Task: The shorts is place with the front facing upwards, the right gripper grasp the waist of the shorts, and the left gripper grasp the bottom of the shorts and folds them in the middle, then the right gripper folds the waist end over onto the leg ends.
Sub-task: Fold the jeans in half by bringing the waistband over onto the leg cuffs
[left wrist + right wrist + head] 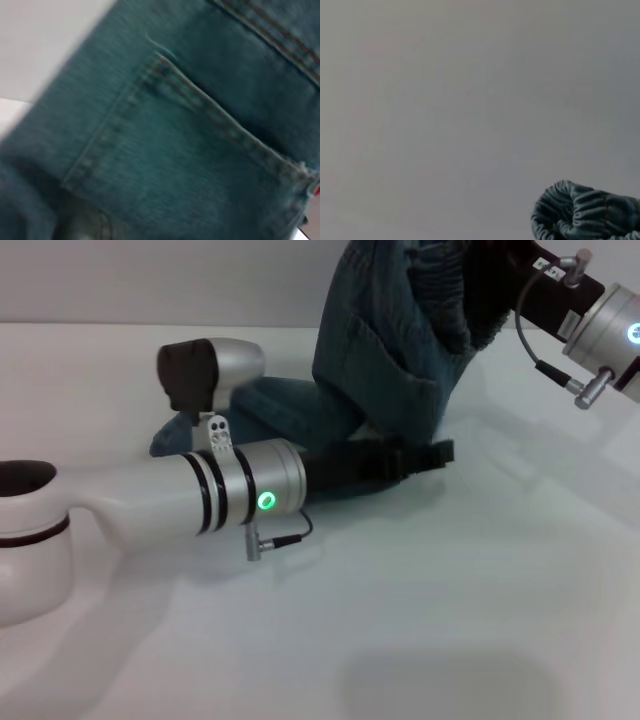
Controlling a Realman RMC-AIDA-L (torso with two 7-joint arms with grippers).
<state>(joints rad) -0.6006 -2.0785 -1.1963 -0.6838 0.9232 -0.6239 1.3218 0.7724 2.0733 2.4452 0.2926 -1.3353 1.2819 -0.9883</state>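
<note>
The blue denim shorts [385, 350] hang raised over the white table, bunched at the top. My right gripper [497, 288] holds them there, at the upper right of the head view, shut on the gathered cloth. A bunched edge of the shorts [585, 215] shows in the right wrist view. Part of the shorts still lies on the table behind my left arm. My left gripper [432, 453] reaches across the table to the hanging cloth's lower edge, its black fingers closed flat on the denim. In the left wrist view the shorts [175, 150] fill the picture, showing a stitched pocket.
My left forearm [240, 490] lies low across the table's middle, with its elbow housing [210, 365] beside the shorts. A white table [450, 620] stretches in front and to the right. A pale wall runs behind.
</note>
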